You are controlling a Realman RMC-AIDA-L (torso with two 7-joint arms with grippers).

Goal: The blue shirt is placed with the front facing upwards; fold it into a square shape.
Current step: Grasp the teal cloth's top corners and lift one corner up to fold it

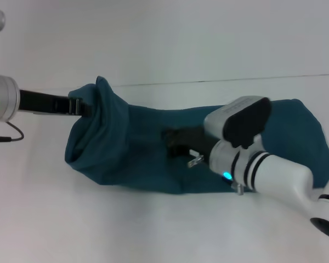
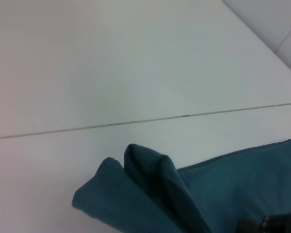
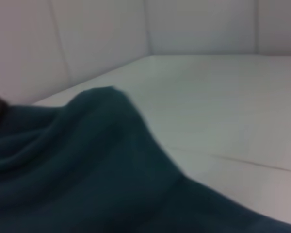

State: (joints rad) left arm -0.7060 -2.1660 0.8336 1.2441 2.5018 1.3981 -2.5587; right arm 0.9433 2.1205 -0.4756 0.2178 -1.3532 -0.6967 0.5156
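The blue shirt (image 1: 134, 150) lies as a long teal band across the white table, with no lettering showing. Its left end is pulled up into a peak (image 1: 102, 87) and folded over toward the middle. My left gripper (image 1: 91, 108) reaches in from the left and is shut on that raised end, its tips buried in the cloth. The left wrist view shows the lifted fold (image 2: 150, 179) standing above the table. My right gripper (image 1: 175, 141) is low over the middle of the shirt, dark against the cloth. The right wrist view is filled at the lower left by teal cloth (image 3: 87, 165).
The white table (image 1: 153, 230) stretches bare in front of the shirt, and a thin seam (image 1: 219, 80) runs along it behind. A black cable (image 1: 8, 137) hangs by the left arm. The white right forearm (image 1: 274, 175) covers part of the shirt's right half.
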